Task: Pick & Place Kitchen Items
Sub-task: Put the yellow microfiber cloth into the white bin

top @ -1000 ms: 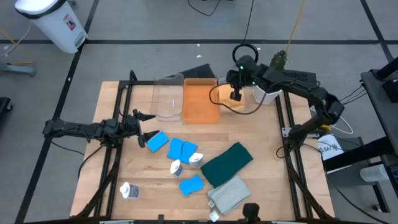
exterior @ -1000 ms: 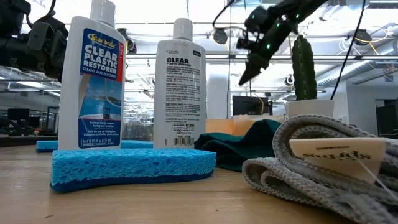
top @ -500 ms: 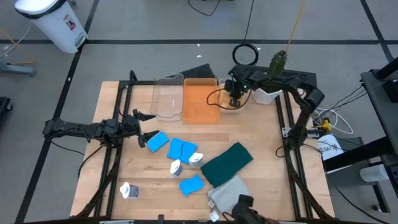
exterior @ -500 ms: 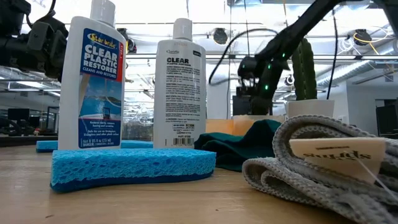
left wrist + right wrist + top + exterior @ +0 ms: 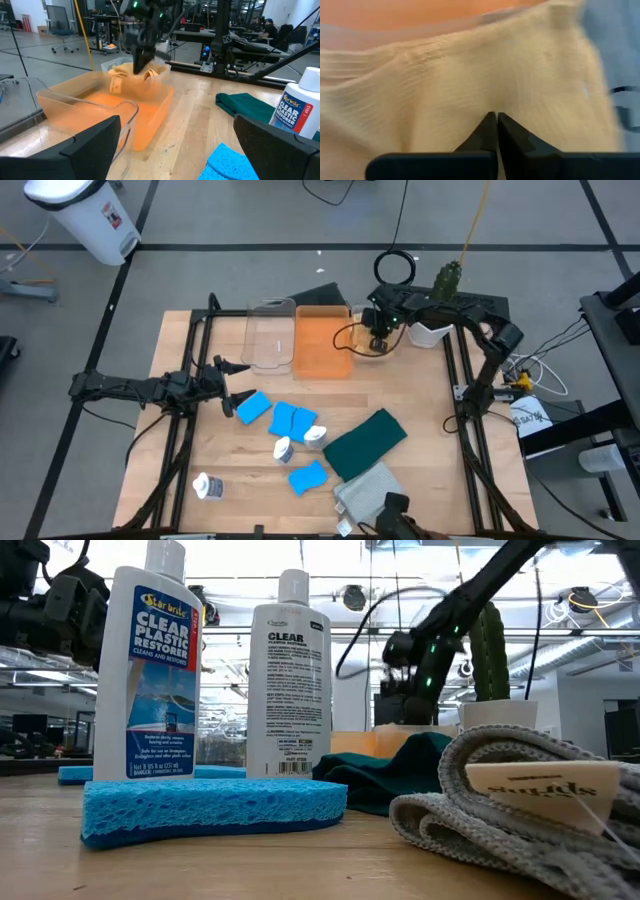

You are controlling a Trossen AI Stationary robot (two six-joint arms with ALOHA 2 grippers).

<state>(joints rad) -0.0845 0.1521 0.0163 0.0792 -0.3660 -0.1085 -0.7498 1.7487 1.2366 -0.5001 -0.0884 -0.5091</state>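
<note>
**Q:** Start at your left. What is your left gripper doing?

**Me:** My left gripper (image 5: 238, 384) hangs at the table's 9 o'clock. Its fingers are spread as wide as they go, with nothing between them.

**Q:** How many sponges?

**Me:** I count four. One sponge (image 5: 253, 406) lies just off my left fingertips. Two lie side by side (image 5: 292, 418) near the middle. The fourth (image 5: 308, 477) is toward 6 o'clock.

**Q:** And bottles?

**Me:** Three. One bottle (image 5: 207, 486) sits alone at 8 o'clock, well apart from the rest. The other two (image 5: 283, 449) (image 5: 316, 435) stand close together between the sponges.

**Q:** What about the bins?

**Me:** There are three, touching side by side at 12 o'clock: a clear bin (image 5: 268, 335), then the orange bin (image 5: 322, 345), then another clear bin.

**Q:** How many cloths are there?

**Me:** Three. The green cloth (image 5: 365, 442) lies at 4 o'clock of the middle. The grey cloth (image 5: 370, 490) is just beside it, toward 5 o'clock at the near edge. The tan cloth (image 5: 445, 85) is with my right gripper.

**Q:** Describe that grip.

**Me:** My right gripper (image 5: 379, 340) is at the table's 1 o'clock, just beside the orange bin at its 3 o'clock. The fingers are pinched fully together on the bunched tan cloth, which fills the right wrist view.

**Q:** Anything further right?

**Me:** One pot (image 5: 432, 332) with a cactus, at 2 o'clock.
</note>
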